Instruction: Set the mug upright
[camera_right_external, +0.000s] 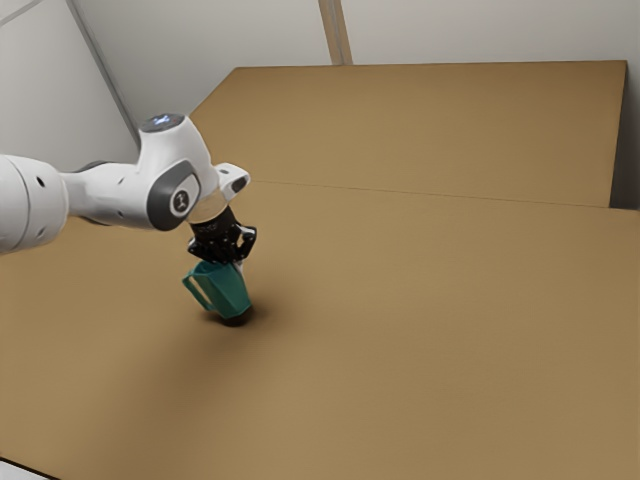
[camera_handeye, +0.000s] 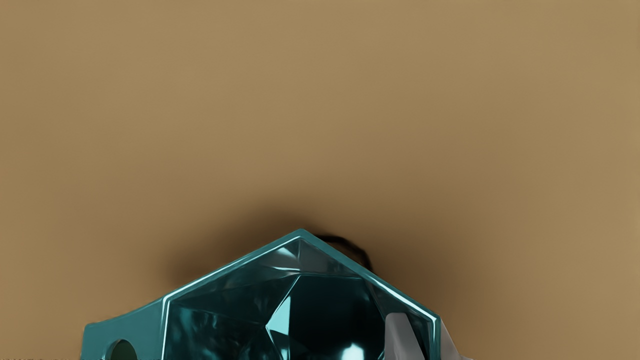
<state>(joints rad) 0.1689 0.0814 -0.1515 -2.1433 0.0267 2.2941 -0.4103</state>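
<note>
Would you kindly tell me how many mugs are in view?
1: the teal mug is tilted beneath the gripper, which holds its wall, one finger inside the rim and the other outside.

Wide room for the hand (camera_right_external: 222, 240) to pass lies over the table (camera_right_external: 430, 330), toward the exterior view's right. Straight below, the mug (camera_right_external: 228, 290) blocks the way down, its wall between the fingers (camera_handeye: 400, 340), its handle (camera_right_external: 197, 288) jutting toward the exterior view's left.
</note>
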